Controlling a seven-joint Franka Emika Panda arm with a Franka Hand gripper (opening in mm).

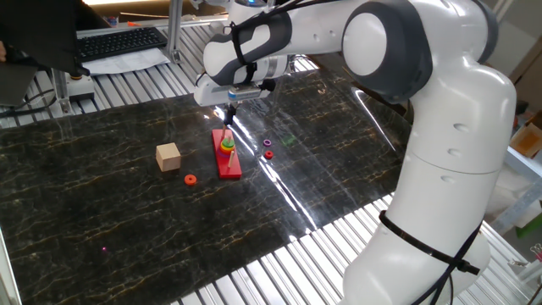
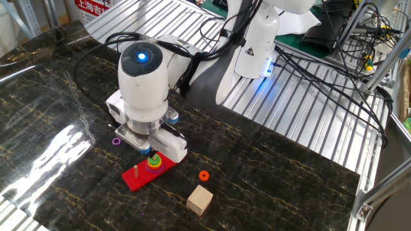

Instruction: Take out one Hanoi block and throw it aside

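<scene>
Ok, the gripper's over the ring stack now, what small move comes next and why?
Probably lower straight down onto the green ring. The gripper hangs just above the stack on the red base, and the ring sits on top, not yet grasped.

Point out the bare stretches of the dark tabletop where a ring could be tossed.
Bare: the tabletop on the near side of the wooden cube and orange ring. Crowded: around the red peg base, where the gripper hovers above the ring stack, purple ring beside it.
</scene>
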